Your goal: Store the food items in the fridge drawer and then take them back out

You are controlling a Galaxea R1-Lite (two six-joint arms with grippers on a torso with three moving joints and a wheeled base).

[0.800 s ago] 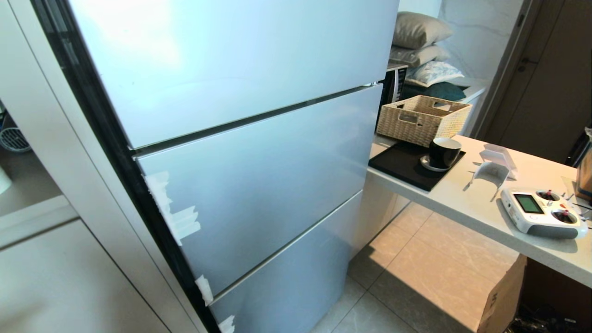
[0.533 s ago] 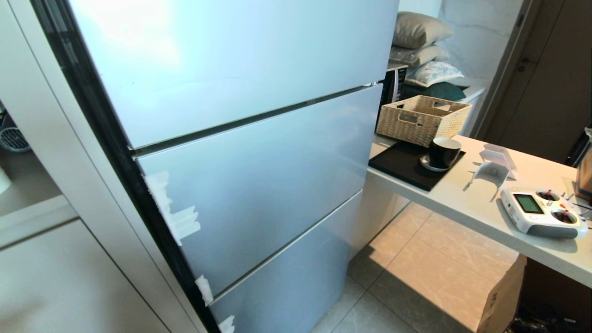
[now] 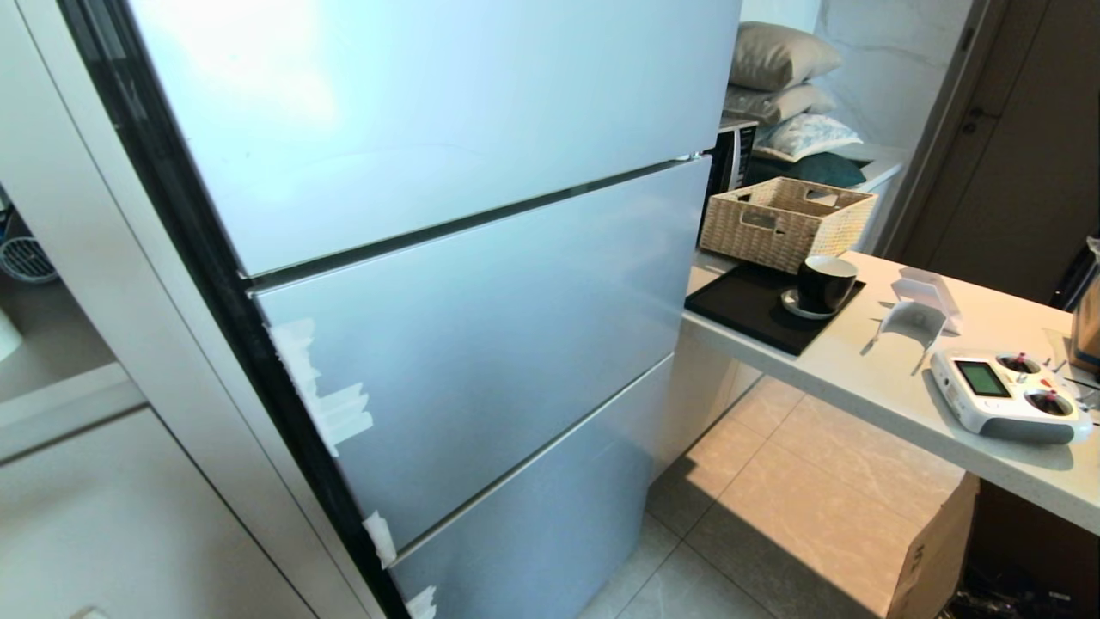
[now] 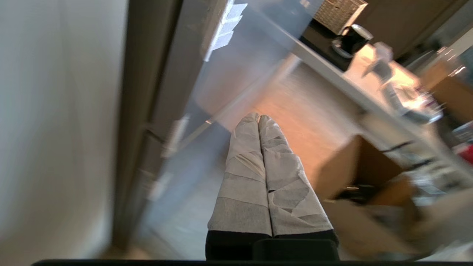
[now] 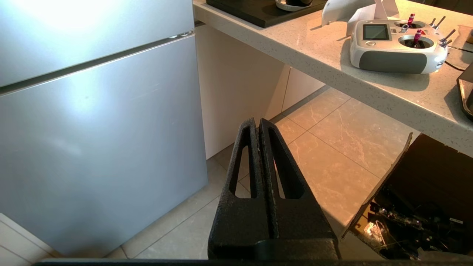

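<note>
Nothing moved; left hand (image 4: 258, 117) closed beside fridge (image 3: 481, 301).

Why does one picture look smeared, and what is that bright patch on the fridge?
Left wrist view: fridge and counter are streaked by motion blur; only the left tool looks sharp. Head view: window-like glare whitens the top fridge panel. Right wrist view: sharp, glare on the panel too.

Head cam looks down, close on fridge front (image 3: 464, 284) w/ worktop (image 3: 902, 387) at right; both wrist cams face forward over floor (image 5: 332, 147), sharing fridge & worktop.
</note>
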